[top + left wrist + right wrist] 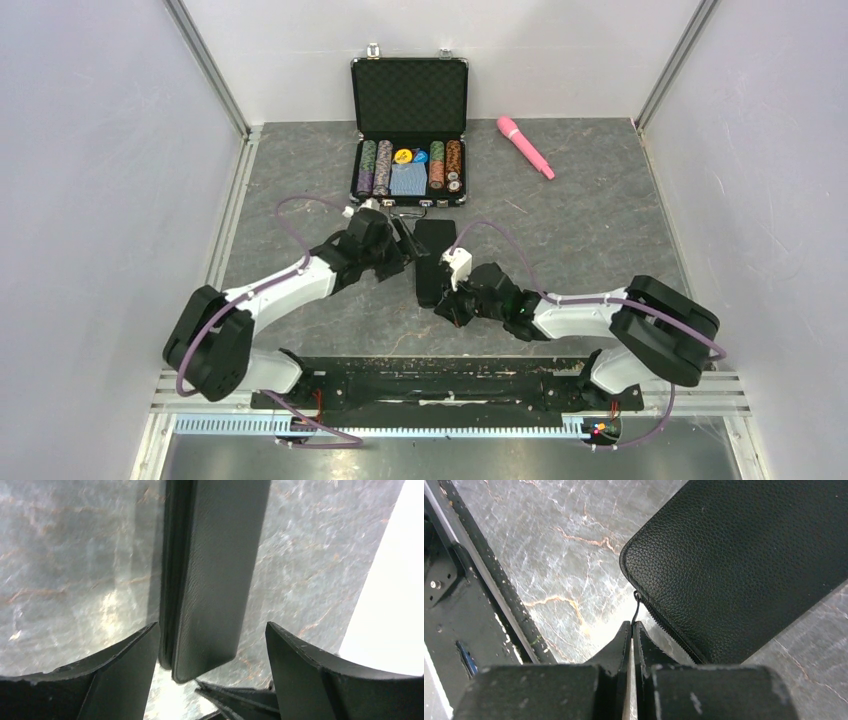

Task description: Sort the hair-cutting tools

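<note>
— Sorting progress?
— Nil. Scissors, combs: unseen, likely inside black zip pouch [749, 565]. Left gripper [212, 630]: spread, straddling pouch end. Right gripper [633, 626]: clamped on zip pull [636, 606]. Pending: unzip, extract, sort.

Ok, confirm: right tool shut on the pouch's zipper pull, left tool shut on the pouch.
Wrong on the left tool: the left wrist view shows it open, straddling the pouch. The right tool is shut on the zipper pull.

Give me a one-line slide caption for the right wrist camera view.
Right hand pinched shut on the zipper pull at the corner of the black pouch lying on the grey marbled table.
</note>
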Action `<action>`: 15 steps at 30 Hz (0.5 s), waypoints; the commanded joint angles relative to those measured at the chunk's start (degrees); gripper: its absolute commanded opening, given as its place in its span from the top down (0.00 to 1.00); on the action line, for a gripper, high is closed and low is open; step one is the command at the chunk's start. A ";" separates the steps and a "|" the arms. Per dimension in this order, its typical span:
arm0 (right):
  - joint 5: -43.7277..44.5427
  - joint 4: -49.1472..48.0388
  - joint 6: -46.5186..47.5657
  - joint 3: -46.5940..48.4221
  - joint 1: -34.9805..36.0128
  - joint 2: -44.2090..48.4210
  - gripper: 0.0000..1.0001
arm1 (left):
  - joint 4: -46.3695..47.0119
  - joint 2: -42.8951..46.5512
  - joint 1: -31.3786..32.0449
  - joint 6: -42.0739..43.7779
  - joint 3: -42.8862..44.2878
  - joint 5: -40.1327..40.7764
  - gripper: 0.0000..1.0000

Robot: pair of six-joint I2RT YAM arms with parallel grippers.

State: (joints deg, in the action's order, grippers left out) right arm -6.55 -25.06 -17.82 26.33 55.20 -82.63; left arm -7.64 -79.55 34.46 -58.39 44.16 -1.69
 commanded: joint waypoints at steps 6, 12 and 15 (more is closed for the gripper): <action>-1.18 -6.05 -2.66 4.17 0.09 -3.11 1.00 | 3.50 3.16 0.76 -0.09 -10.15 -9.55 0.29; -1.16 -5.36 -2.65 4.22 0.09 -2.72 1.00 | 6.57 -1.65 2.66 -1.46 -9.27 -11.56 0.48; -1.26 -4.21 -2.22 4.00 0.09 -2.19 1.00 | 7.46 -1.99 2.73 -2.15 -9.46 -11.05 0.69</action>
State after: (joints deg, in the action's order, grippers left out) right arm -7.70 -26.24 -20.01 28.08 55.20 -85.73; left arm -3.88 -80.95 36.71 -59.20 33.78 -11.16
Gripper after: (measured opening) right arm 0.006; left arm 0.405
